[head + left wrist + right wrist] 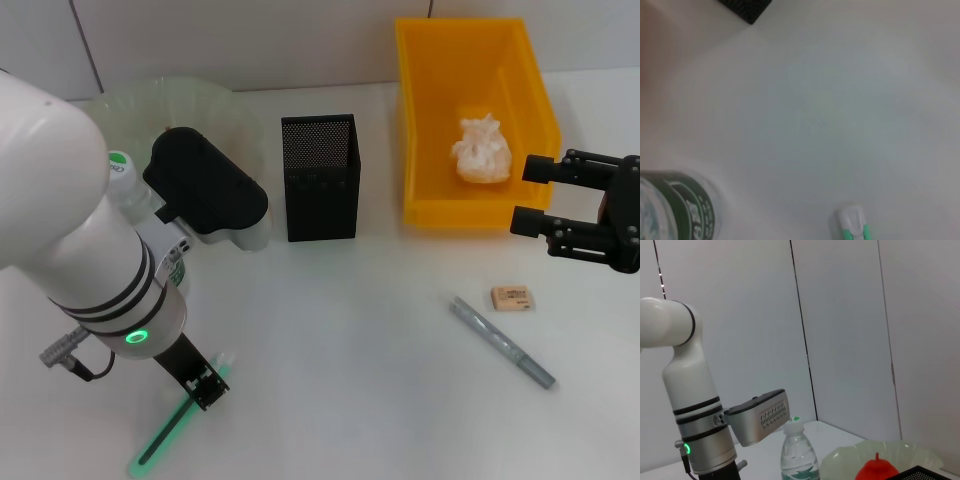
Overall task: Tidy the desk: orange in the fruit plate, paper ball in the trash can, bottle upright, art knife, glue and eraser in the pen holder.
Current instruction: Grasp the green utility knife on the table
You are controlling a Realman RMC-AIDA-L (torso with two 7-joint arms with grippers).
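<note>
Right gripper (532, 196), jaws spread and empty, hangs just beyond the eraser (512, 297), near the desk's right edge.

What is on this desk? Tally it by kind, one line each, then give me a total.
Containers: 3 (yellow bin, black mesh pen holder, fruit plate)
Stationery: 3 (eraser, green art knife, grey stick, likely the glue)
Water bottle: 1
Paper ball: 1
Orange: 1
Total: 9
</note>
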